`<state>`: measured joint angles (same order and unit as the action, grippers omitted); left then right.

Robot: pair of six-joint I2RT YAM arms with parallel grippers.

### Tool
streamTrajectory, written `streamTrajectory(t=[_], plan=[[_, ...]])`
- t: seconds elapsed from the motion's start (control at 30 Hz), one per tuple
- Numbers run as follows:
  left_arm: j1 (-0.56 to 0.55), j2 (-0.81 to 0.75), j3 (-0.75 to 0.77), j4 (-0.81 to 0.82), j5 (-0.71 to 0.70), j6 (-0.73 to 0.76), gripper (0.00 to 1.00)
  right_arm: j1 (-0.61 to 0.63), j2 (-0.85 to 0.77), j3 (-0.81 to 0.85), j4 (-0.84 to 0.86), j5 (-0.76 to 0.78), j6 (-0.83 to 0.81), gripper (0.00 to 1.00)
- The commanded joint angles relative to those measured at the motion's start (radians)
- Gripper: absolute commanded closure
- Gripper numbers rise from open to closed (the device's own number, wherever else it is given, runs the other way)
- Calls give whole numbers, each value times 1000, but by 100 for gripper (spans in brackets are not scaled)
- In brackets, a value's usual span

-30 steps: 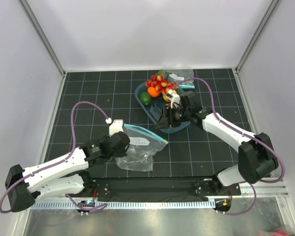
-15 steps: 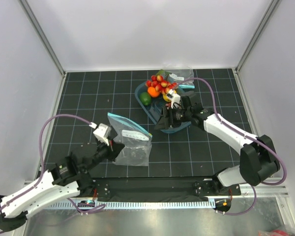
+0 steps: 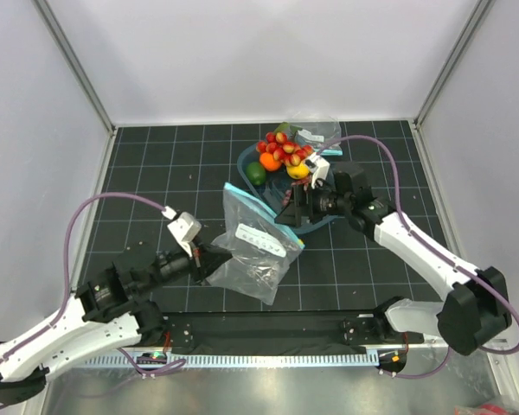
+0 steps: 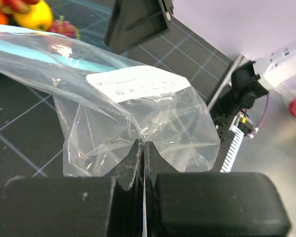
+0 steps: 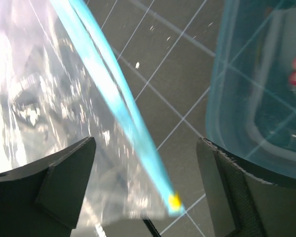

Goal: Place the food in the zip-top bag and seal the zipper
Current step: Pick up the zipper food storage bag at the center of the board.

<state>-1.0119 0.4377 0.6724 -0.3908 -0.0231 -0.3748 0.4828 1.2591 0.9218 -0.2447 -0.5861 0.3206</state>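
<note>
zip-top bag [image 3: 255, 246], pinched in left hand [image 3: 210, 263]

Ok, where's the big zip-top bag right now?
In the top view, the zip-top bag is mid-table, its near-left edge pinched by the left gripper, its zipper beside the teal tub and open right gripper.

The zip-top bag [image 3: 255, 246] is held up over mid-worktop [image 3: 156, 173], its zipper [image 3: 242, 197] edge just beside the tub [image 3: 245, 164] behind and right of it. Toy fruits [image 3: 281, 151] are piled in the tub's far end. A smaller bag [image 3: 318, 131] lies behind the tub.
</note>
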Motion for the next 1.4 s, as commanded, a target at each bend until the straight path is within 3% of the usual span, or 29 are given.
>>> streamTrajectory(t=[0.0, 0.17, 0.33, 0.43, 0.73, 1.13, 1.37], plan=[[3, 76, 53, 89, 117, 54, 100, -32, -105, -3, 39, 115, 6, 7], [3, 231, 50, 237, 132, 91, 100, -110, -236, -6, -30, 377, 26, 5], [4, 401, 78, 348, 86, 174, 100, -184, -319, -72, -36, 479, 61, 0], [30, 513, 90, 386, 74, 224, 100, -208, -311, -90, -47, 453, 61, 0], [375, 676, -36, 629, 308, 122, 100, -243, -250, -141, -8, 312, 55, 2], [394, 739, -36, 618, 292, 140, 100, -247, -239, -264, 156, -6, 146, 37], [395, 759, -42, 624, 279, 125, 100, -247, -227, -320, 169, -38, 176, 38]])
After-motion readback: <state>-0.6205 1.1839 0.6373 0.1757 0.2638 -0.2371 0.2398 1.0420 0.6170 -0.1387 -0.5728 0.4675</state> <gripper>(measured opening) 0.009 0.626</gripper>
